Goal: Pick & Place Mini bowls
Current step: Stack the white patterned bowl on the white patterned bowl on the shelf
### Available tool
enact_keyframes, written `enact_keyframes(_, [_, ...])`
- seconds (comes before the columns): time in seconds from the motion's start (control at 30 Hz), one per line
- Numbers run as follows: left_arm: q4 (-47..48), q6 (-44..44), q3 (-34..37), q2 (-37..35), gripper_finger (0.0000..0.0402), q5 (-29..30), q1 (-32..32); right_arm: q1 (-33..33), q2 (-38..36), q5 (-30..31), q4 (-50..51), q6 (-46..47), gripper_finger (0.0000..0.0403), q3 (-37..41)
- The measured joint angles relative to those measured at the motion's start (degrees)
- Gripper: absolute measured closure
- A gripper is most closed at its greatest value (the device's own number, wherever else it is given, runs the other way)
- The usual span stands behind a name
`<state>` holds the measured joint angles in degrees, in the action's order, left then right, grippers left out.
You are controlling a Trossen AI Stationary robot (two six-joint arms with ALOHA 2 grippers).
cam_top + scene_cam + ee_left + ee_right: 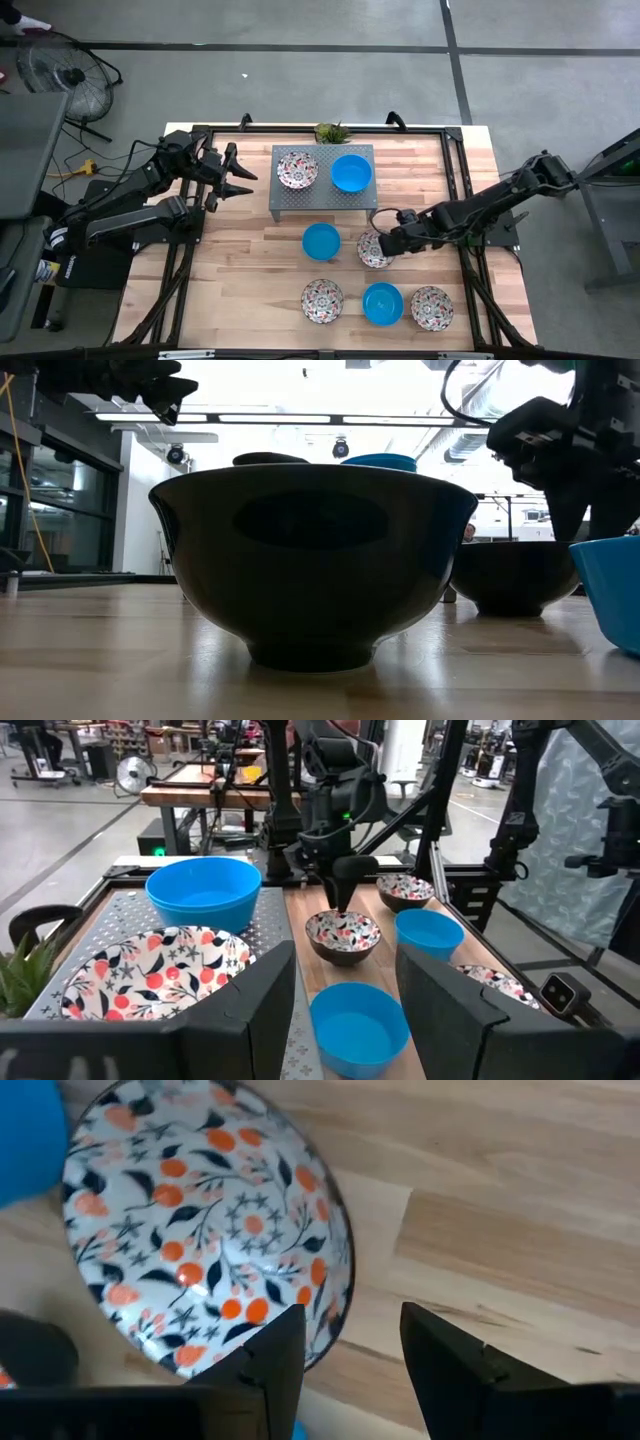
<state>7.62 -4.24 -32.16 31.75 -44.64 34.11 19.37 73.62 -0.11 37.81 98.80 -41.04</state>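
You are looking at a sorting job caught partway through: eight mini bowls show on the wooden table (250, 270), and three of them already sit on the grey perforated platform (290, 200) at the far side, a floral bowl (297, 169) beside a stack of two blue bowls (351, 172). That group reads as the finished share of the work, if the platform is indeed where the bowls belong. Five remain down on the tabletop: a blue bowl (321, 240) just in front of the platform, a floral bowl (374, 249) next to it, and a front row of floral (322, 300), blue (382, 303) and floral (431, 307). Your right gripper (385, 243) is down at the rim of the middle floral bowl, and its wrist camera shows the fingers (275, 1355) parted with the bowl's edge (335, 1295) running into the gap between them, one finger over the patterned inside and the other over bare wood, so the grasp looks lined up but not yet closed. Your left gripper (243, 176) hangs with its fingers spread and nothing between them, off the platform's left side, waiting. A small green plant (333, 131) stands behind the platform. By this count, most of the placing is ahead of you, with this floral bowl seemingly the fourth to go.
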Motion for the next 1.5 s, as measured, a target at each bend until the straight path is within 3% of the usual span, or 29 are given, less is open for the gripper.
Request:
enact_keyframes(0.63, [0.0, -0.4, 0.0, 0.0, 0.0231, 0.0, 0.0, -1.1, 7.4, 0.2, -3.5, -1.1, 0.0251, 0.0])
enact_keyframes(1.23, [0.0, -0.4, 0.0, 0.0, 0.0231, 0.2, 0.0, -1.1, 7.3, 1.7, -3.4, -2.2, 0.0392, -0.1])
enact_keyframes(1.5, [0.1, 0.2, 0.0, 0.0, 0.0231, 0.2, 0.0, -1.1, 6.1, 0.6, -3.5, -4.8, 0.0397, 0.0])
